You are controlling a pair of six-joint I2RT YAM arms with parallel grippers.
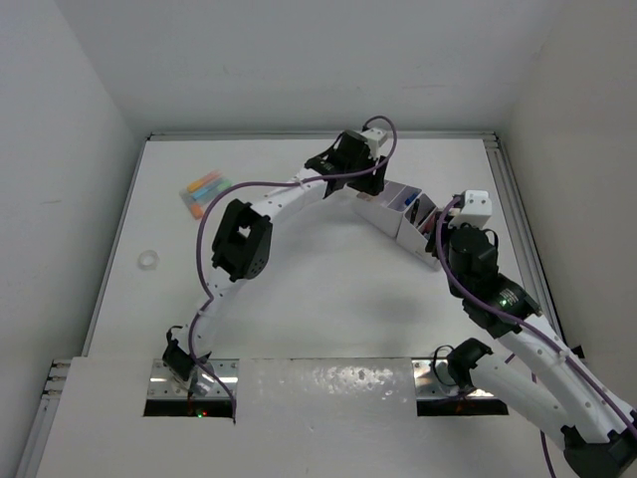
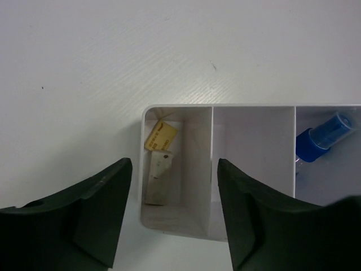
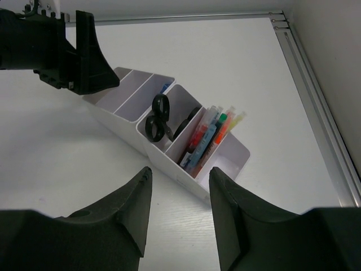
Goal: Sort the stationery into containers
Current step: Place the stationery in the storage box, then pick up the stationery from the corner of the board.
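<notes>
1. Yellow piece [image 2: 160,136] and white piece [image 2: 158,178] lie in the organiser's [image 2: 213,147] end compartment; highlighters [image 1: 202,191] sit far left on the table [image 1: 328,299].
2. Left gripper [image 2: 174,169] hovers spread, empty, above them: lift straight up, clearing the walls.
3. Right gripper [image 3: 180,172], spread too, should stand aside.

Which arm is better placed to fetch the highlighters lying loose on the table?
Left, probably: the highlighters lie on the left side, nearer the left gripper, which is open and empty. The right gripper is beyond the organiser, farther away.
</notes>
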